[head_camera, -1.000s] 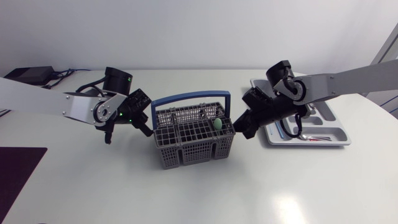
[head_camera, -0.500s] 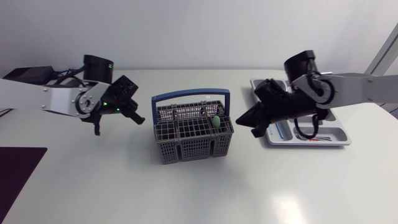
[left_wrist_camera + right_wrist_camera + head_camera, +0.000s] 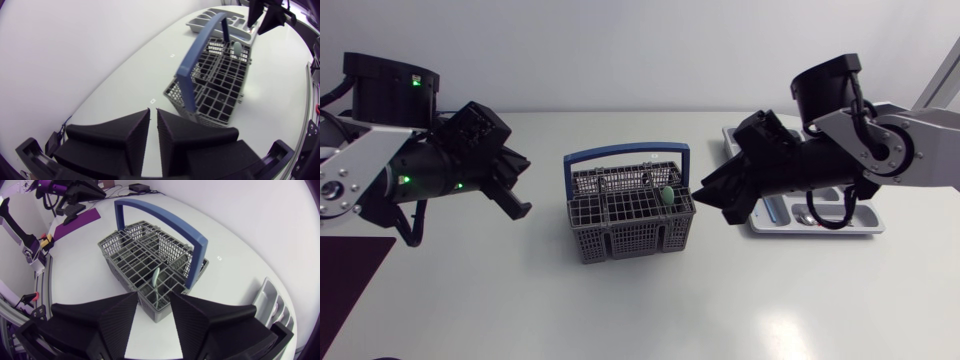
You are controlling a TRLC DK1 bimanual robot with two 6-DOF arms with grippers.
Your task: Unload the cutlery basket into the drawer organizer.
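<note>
The grey wire cutlery basket point(image 3: 630, 215) with its blue handle point(image 3: 625, 155) stands mid-table. A pale green utensil point(image 3: 667, 197) sticks up in its right compartment; the right wrist view shows the green utensil point(image 3: 156, 280) just ahead of my right gripper point(image 3: 152, 297), whose fingers stand apart and empty. From above, the right gripper point(image 3: 720, 200) hangs right of the basket, apart from it. My left gripper point(image 3: 515, 190) is left of the basket, clear of it; in its own view the left gripper point(image 3: 153, 112) is shut, holding nothing. The grey drawer organizer point(image 3: 865, 215) lies at the right with some cutlery.
A dark purple mat point(image 3: 350, 275) lies at the table's front left corner. White tabletop stretches in front of the basket and between it and each gripper. My right arm partly covers the organizer.
Both grippers have drawn back from the basket's sides, left one leftward, right one rightward, and risen. The right gripper's fingers have opened. The basket stays put.
</note>
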